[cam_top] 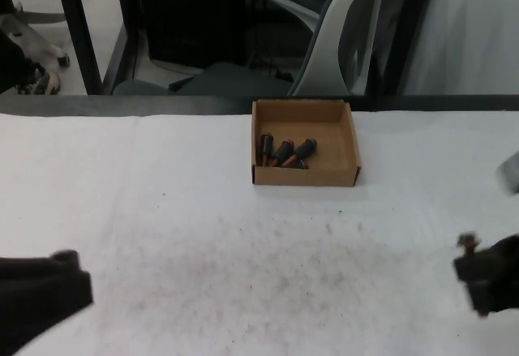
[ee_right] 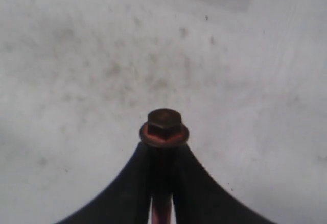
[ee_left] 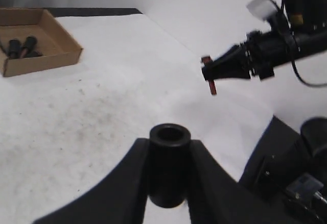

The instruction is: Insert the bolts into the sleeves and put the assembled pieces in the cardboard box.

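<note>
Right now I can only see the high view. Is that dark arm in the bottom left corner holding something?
Observer: Yes. The left gripper is shut on a black sleeve, with its open end poking out.
Operator: What about the arm on the other side?
Observer: The right gripper pinches a red bolt just under its hex head.
Operator: Is the bolt inside the sleeve yet?
Observer: No. In the left wrist view the bolt hangs clearly apart from the sleeve, with bare bench between them.

sleeve (ee_left: 169,165): black, upright, gripped
bolt (ee_right: 164,129): reddish hex-head, gripped head up
cardboard box (cam_top: 305,176): four assembled pieces (cam_top: 284,152) lying inside
</note>
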Action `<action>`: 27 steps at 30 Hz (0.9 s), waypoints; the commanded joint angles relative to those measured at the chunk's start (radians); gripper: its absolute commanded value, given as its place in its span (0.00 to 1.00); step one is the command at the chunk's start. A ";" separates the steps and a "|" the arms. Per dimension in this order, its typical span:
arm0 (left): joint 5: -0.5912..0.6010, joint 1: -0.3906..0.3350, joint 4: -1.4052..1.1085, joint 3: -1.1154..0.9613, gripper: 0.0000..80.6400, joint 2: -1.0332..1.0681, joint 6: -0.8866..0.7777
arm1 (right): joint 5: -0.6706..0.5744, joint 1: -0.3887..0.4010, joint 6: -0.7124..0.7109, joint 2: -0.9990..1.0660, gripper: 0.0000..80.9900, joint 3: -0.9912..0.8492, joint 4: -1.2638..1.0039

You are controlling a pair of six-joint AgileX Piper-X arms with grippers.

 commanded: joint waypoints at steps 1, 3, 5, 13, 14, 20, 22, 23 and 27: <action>0.048 -0.025 -0.033 0.000 0.01 -0.005 0.186 | -0.068 -0.001 0.054 -0.169 0.00 -0.004 -0.028; 0.037 -0.067 -0.033 0.002 0.01 -0.001 0.293 | -0.130 -0.001 0.073 -0.246 0.00 -0.004 -0.069; 0.012 -0.109 -0.033 0.010 0.01 0.010 0.369 | -0.189 -0.001 0.112 -0.304 0.00 -0.004 -0.126; -0.131 -0.235 -0.344 0.110 0.01 0.133 0.363 | -0.300 0.005 0.181 -0.361 0.00 0.005 -0.294; -0.156 -0.254 -0.442 0.124 0.01 0.161 0.329 | -0.302 0.009 0.181 -0.356 0.00 0.014 -0.324; -0.245 -0.330 -0.778 0.138 0.01 0.383 0.186 | -0.305 0.059 0.273 -0.311 0.00 0.092 -0.540; -0.253 -0.361 -0.890 0.138 0.01 0.459 0.140 | -0.296 0.077 0.290 -0.276 0.00 0.109 -0.601; -0.257 -0.377 -0.947 0.138 0.01 0.500 0.114 | -0.292 0.087 0.294 -0.253 0.00 0.114 -0.629; -0.268 -0.434 -1.130 0.134 0.01 0.646 0.038 | -0.289 0.123 0.294 -0.135 0.00 0.114 -0.726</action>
